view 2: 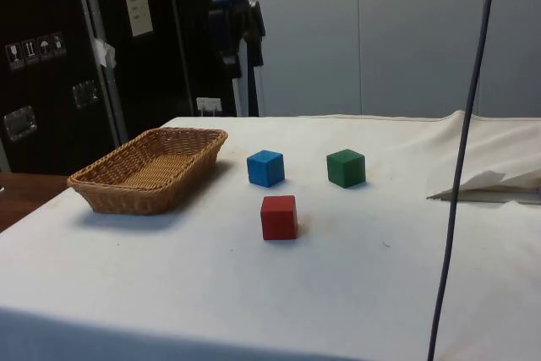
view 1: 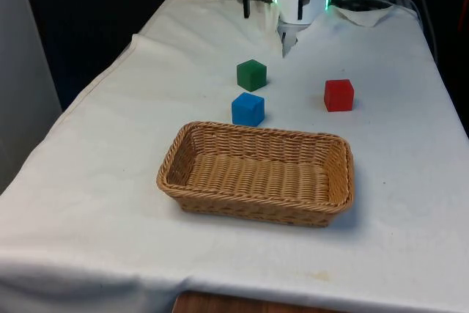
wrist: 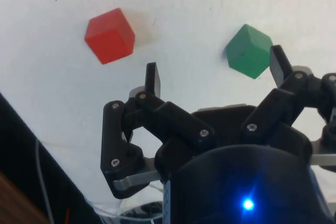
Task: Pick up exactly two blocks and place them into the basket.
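Pincer point(wrist: 215, 74) was wide open, held nothing, high above cloth. Green block point(wrist: 249, 50) lay below by one finger, red block point(wrist: 110, 35) beyond other. Wicker basket point(view 1: 258, 174) sat farther off.

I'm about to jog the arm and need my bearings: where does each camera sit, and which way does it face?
Front view: at the table's near end, facing across the basket towards the robot; gripper at the far end.
Side view: at the table's side, facing dark cabinets; gripper above.
Wrist view: on the wrist, looking down past open fingers at the cloth.
All three share the red block, green block and blue block.
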Controlling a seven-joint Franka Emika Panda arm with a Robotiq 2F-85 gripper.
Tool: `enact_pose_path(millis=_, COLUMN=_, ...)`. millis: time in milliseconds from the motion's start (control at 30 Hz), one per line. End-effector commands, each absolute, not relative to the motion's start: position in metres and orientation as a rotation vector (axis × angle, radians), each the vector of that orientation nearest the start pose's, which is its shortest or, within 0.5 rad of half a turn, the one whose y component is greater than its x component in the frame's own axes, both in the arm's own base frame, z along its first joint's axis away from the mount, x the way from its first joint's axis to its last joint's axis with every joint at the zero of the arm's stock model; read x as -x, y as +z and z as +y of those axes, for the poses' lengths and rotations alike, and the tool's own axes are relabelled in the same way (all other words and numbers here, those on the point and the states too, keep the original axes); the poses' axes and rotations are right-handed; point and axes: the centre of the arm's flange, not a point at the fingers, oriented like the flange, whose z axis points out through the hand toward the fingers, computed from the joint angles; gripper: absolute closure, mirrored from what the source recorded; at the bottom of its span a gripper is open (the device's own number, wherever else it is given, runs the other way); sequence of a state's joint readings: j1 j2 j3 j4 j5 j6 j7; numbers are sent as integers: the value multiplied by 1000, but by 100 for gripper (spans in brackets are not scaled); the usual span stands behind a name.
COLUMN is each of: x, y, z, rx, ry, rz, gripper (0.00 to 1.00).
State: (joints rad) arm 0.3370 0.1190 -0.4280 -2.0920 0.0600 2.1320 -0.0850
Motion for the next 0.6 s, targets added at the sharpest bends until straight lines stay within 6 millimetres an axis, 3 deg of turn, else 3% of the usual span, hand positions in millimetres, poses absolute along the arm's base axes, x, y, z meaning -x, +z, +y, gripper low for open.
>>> enact_pose_path(millis=0, x=-554, y=362, z=-46, rx=3133, ry=104, rz=68, gripper=0)
enact_pose_path(millis=567, x=-559, y=321, z=-54, rx=3143, ry=130, rz=165, gripper=0)
